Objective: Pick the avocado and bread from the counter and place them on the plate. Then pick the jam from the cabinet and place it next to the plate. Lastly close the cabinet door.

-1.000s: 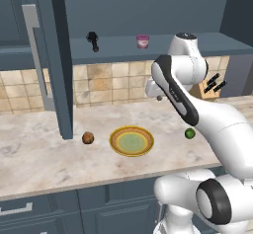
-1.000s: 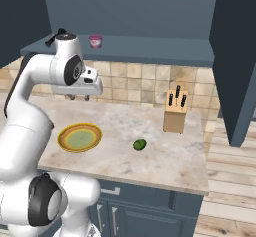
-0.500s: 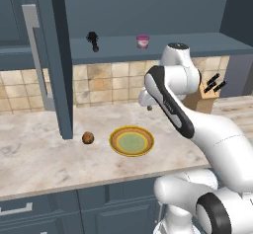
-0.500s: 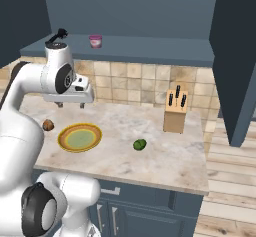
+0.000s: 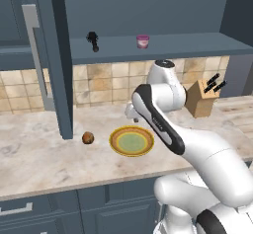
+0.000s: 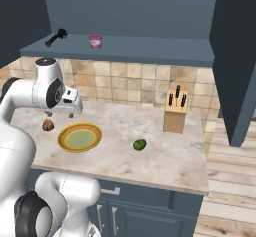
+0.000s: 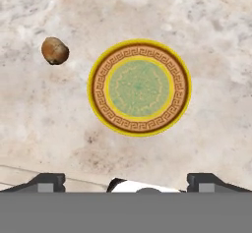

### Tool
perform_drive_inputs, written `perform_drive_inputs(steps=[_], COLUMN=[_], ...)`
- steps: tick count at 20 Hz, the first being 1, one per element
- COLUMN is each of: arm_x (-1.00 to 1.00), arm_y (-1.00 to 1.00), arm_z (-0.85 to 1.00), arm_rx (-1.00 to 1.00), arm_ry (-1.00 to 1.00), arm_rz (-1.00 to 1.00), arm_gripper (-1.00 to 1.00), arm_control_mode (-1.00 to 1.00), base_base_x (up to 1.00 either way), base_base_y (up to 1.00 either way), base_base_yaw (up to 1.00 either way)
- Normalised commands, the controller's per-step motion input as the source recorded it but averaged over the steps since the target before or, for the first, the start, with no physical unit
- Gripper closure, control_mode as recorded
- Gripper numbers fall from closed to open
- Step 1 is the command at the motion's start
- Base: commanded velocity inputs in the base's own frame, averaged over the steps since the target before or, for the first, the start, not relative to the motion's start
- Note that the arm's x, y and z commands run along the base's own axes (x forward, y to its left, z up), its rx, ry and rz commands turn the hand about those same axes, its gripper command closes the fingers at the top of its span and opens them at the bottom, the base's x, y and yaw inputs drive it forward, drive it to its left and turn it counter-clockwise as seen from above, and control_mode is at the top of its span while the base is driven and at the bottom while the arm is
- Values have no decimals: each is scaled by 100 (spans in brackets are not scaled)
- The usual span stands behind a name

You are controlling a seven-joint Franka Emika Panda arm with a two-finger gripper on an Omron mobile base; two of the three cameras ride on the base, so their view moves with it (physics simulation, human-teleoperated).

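Observation:
The plate [image 5: 131, 141] [image 6: 79, 137] [image 7: 140, 87], yellow-rimmed with a pale green centre, lies on the beige counter [image 5: 39, 159] with nothing on it. The brown bread [image 5: 88, 137] [image 6: 48, 125] [image 7: 54, 50] sits on the stone just left of the plate. Right of the plate lies the dark green avocado [image 6: 139, 144]. My gripper [image 6: 60, 114] [image 5: 132, 113] [image 7: 125, 180] hangs open and empty above the plate's near edge, pointing down. The pink jam [image 5: 143, 41] [image 6: 95, 41] stands on the cabinet shelf [image 5: 163, 46]. The cabinet door [image 5: 54, 55] stands open.
A slim black utensil lies on the shelf left of the jam. A wooden knife block [image 5: 202, 97] [image 6: 175, 112] sits at the back right of the counter. The open door's lower edge hangs just left of the bread.
The arm has swung left and down from above the counter's right part to over the plate. The jaws have stayed open. The avocado is now behind the arm in the left base view.

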Motion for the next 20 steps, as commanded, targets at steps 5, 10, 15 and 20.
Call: perform_drive_inputs(steps=[5,10,15,20], arm_x=[0,9,20,26], arm_y=[44,44,46,42], arm_z=[-25,-26,-31,-30], arm_rx=[3,2,5,4], arm_ry=[0,0,0,0], arm_rz=[0,0,0,0], arm_gripper=[-100,-100,-100,-100], arm_control_mode=[-100,-100,-100,-100], base_base_x=[0,0,0,0], base_base_y=[0,0,0,0], base_base_yaw=[0,0,0,0])
